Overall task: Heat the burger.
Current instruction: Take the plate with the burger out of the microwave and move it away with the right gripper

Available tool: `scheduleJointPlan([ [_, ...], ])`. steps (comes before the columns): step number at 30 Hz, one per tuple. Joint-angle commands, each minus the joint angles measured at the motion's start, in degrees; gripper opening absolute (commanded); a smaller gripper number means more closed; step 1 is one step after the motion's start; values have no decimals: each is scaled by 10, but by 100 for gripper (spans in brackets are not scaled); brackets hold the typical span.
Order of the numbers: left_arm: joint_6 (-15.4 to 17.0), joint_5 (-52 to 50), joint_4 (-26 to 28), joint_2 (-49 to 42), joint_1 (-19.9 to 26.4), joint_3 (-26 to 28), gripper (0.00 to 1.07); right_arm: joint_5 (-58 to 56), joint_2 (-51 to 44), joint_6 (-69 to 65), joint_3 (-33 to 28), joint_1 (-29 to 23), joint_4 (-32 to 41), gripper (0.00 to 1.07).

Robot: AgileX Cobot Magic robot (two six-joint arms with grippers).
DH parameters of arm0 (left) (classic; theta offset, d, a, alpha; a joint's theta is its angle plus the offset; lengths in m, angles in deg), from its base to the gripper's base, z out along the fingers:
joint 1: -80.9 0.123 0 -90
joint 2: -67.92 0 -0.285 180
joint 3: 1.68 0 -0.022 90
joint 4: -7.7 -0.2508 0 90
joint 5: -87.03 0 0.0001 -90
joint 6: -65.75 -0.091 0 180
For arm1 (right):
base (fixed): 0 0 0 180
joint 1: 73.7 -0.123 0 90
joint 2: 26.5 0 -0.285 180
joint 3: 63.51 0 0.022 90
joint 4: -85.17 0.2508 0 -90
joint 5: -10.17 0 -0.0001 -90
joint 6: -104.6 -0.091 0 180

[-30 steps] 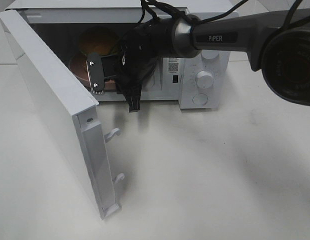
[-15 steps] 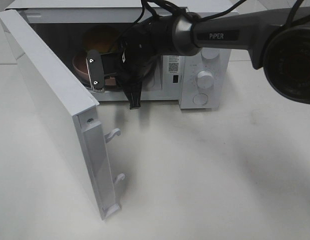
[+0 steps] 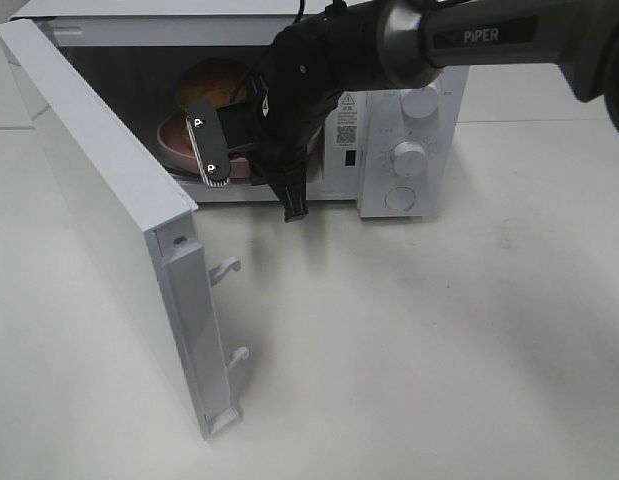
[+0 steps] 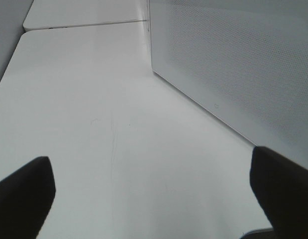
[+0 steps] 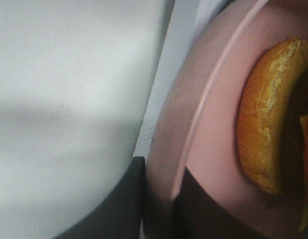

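White table (image 3: 409, 350), plain and matte, with faint seams at the far left. A white microwave (image 3: 409, 160) sits at the far edge, dials on its right panel. Its door (image 3: 119, 220) is swung wide, running from far left toward the near centre, latch hooks showing on its near edge.

The burger (image 3: 217, 78) is inside the microwave cavity, on a pink plate (image 3: 179, 148) at the cavity mouth. It sits upright, glossy dome up; it is round, so no long axis across the plate, only the vertical stack of bun and dark filling. In the right wrist view the burger (image 5: 270, 114) lies well inside the plate rim (image 5: 203, 99).

Right gripper (image 3: 234, 150) reaches in from the right and is clamped on the near rim of the plate; the wrist view shows its dark fingers (image 5: 119, 204) on either side of the rim.

Left gripper (image 4: 154, 194): fingertips spread wide apart, nothing between them, over bare table beside the door's perforated panel (image 4: 243, 59).
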Motion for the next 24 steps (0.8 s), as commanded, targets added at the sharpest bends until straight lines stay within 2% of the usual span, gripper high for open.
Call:
scheduleJointPlan([
  [1,3,-7,-1,-10,0,-1,100,18,-19,14,-8,2,3,0],
  [11,3,-7,-1,-10,0,-1,100,75,-80,56,-87,2,18,0],
  [16,3,-7,-1,-10,0,-1,100,84,-117,150,-128,2,78,0],
  [24,3,-7,-1,-10,0,-1,100,90,-155,215,-168,2,123,0],
])
